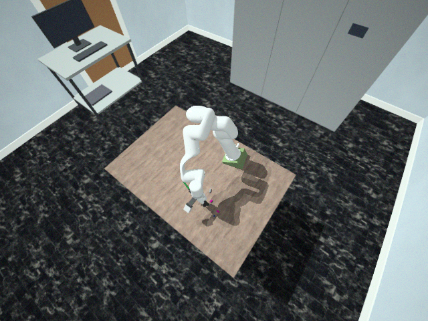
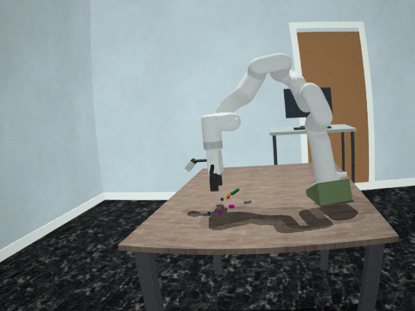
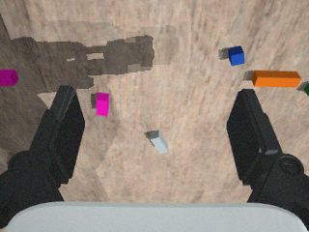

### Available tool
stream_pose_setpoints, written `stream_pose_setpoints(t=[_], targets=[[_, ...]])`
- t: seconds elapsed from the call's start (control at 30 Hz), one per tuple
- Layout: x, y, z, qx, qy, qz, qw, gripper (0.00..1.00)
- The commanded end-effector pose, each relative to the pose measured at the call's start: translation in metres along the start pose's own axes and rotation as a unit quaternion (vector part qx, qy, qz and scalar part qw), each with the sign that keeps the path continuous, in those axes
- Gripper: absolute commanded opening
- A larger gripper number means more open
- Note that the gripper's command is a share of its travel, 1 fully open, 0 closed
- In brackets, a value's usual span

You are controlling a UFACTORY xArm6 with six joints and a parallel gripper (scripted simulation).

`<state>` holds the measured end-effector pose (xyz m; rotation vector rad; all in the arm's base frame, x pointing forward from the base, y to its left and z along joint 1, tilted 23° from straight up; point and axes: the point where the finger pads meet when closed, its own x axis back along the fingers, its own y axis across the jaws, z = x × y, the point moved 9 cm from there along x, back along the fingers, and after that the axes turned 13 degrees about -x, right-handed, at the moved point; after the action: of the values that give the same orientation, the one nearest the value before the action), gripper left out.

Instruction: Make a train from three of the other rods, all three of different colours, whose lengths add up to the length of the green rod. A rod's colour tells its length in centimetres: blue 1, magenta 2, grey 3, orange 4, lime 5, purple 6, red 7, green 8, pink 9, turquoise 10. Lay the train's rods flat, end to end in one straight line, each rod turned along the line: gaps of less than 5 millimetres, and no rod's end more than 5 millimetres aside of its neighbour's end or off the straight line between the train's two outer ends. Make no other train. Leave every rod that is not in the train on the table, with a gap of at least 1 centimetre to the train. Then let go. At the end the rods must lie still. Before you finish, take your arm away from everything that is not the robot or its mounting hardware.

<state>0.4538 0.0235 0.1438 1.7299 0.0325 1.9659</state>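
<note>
My gripper [image 2: 214, 186] hangs open and empty a little above the wooden table, at the left of a group of small rods. It also shows in the wrist view [image 3: 156, 131]. In that view a grey rod [image 3: 156, 141] lies on the table in the gap between the fingers, untouched. A magenta rod [image 3: 102, 103] lies to its left and a second magenta rod [image 3: 8, 77] at the left edge. A blue rod [image 3: 236, 56] and an orange rod [image 3: 276, 79] lie upper right. The green rod [image 2: 234, 191] lies beyond the orange rod [image 2: 228, 195]. A second blue rod [image 2: 209, 212] lies in the arm's shadow.
The arm's green base block [image 2: 330, 191] stands at the table's far right. The rods lie apart from each other, none end to end. The table's left edge is close to the gripper. A desk with a monitor [image 2: 294, 103] stands behind the table.
</note>
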Motion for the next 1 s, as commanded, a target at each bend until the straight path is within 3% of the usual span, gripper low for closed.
stream_pose_setpoints(t=[0.0, 0.27, 0.37, 0.5, 0.57, 0.6, 0.8, 0.83, 0.97], targets=[[0.001, 0.0, 0.001, 0.0, 0.002, 0.001, 1.0, 1.0], [0.002, -0.002, 0.001, 0.003, 0.002, 0.001, 1.0, 1.0], [0.005, -0.044, -0.001, 0.085, 0.002, 0.002, 0.996, 1.0], [0.007, -0.072, -0.005, 0.139, 0.002, 0.002, 0.99, 1.0], [0.007, -0.072, -0.005, 0.139, 0.002, 0.002, 0.99, 1.0], [0.009, -0.096, -0.01, 0.185, 0.002, 0.001, 0.983, 1.0], [0.01, -0.131, -0.021, 0.249, 0.002, 0.001, 0.968, 1.0], [0.01, -0.131, -0.021, 0.249, 0.002, 0.001, 0.968, 0.24], [0.01, -0.131, -0.021, 0.249, 0.002, 0.001, 0.968, 0.24]])
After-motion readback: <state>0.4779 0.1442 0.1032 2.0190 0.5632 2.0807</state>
